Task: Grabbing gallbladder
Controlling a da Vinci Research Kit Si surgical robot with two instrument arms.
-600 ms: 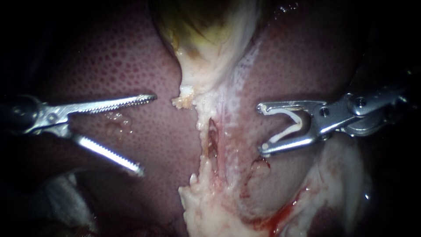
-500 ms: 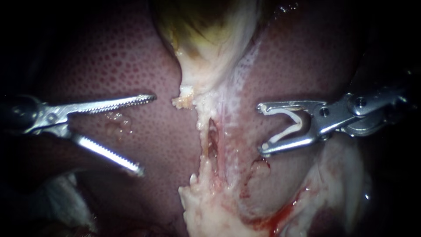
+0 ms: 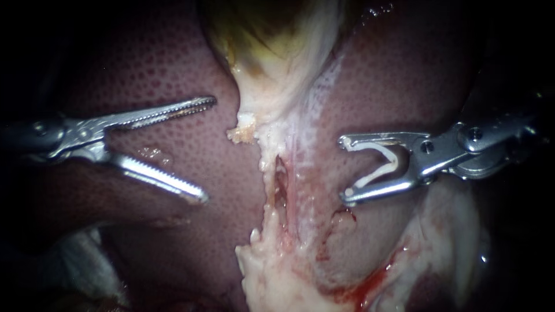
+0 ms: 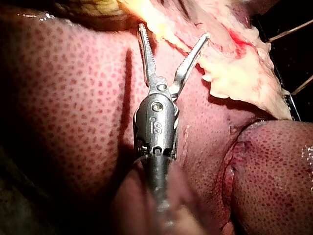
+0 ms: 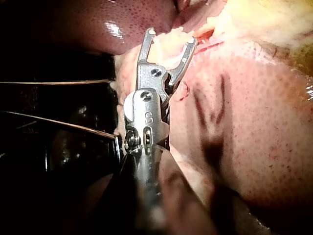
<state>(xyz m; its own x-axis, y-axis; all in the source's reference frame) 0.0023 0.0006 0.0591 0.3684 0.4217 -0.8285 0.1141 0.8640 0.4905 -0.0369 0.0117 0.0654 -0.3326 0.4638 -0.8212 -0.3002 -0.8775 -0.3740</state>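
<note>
Only the endoscope shows both instruments together; each wrist camera shows its own from behind. In the endoscope we see a white clip (image 3: 378,164) seated in the right instrument (image 3: 344,170). The right wrist view leaves that clip hard to pick out against the pale tissue ahead of the tip. The left wrist view adds a deep cleft between two liver lobes beside the shaft.

Our left instrument (image 3: 208,150) has its toothed jaws spread wide and grips nothing. It hangs over the liver (image 3: 150,63), left of the white tissue strip (image 3: 277,173). Its far jaw tip is near the gallbladder's narrow end but apart from it. Our right instrument's jaws stand apart, both bearing on the clip between them, just right of the strip.

The gallbladder (image 3: 272,40) lies far and central, yellow-green, tapering into the ragged strip that runs toward us. A smear of blood (image 3: 370,283) lies near, to the right.
</note>
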